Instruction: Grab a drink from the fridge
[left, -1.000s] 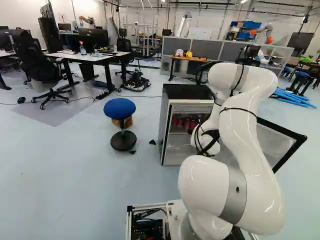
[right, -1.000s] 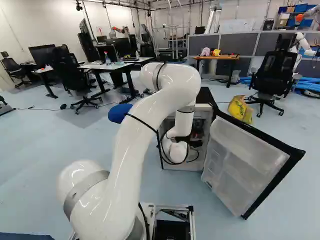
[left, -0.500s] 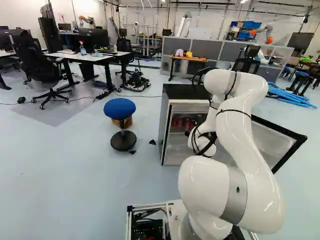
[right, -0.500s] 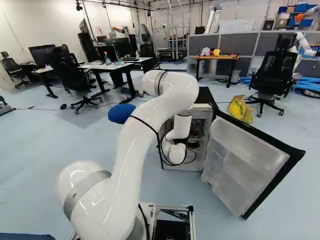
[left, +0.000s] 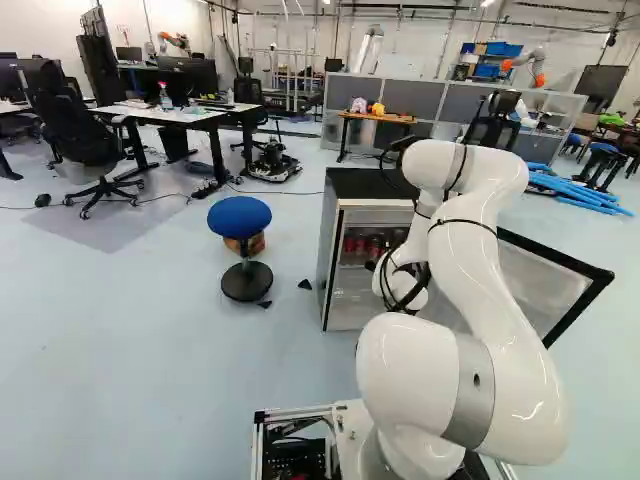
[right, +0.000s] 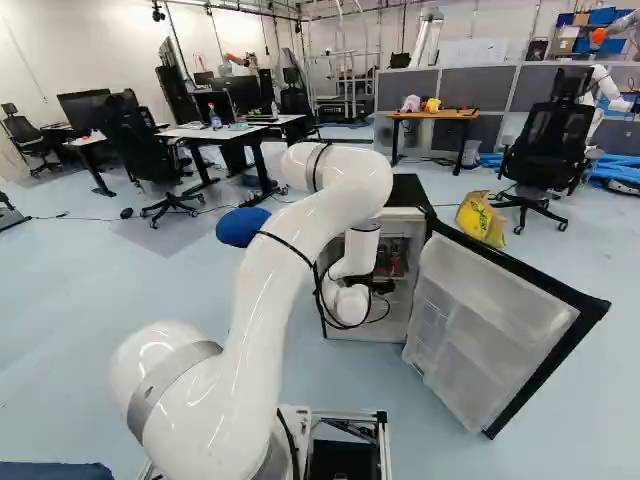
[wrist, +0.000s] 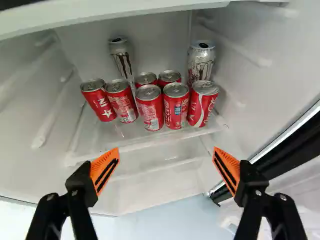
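The white arm (left: 480, 280) is reaching to the open fridge (left: 365, 183), its fingers (wrist: 104, 170) spreading wide before the shelf (wrist: 125, 144). Five red cans (wrist: 176, 107) are standing in a row behind the shelf's front edge, two other red cans (wrist: 169, 77) just behind. Two silver cans (wrist: 201, 62) are standing toward its back edge, well apart.

Bright, diffuse light surrounds the fridge (left: 350, 290); inside it I see soft, pale shading, while glossy highlights streak my arm (left: 490, 280) before it.
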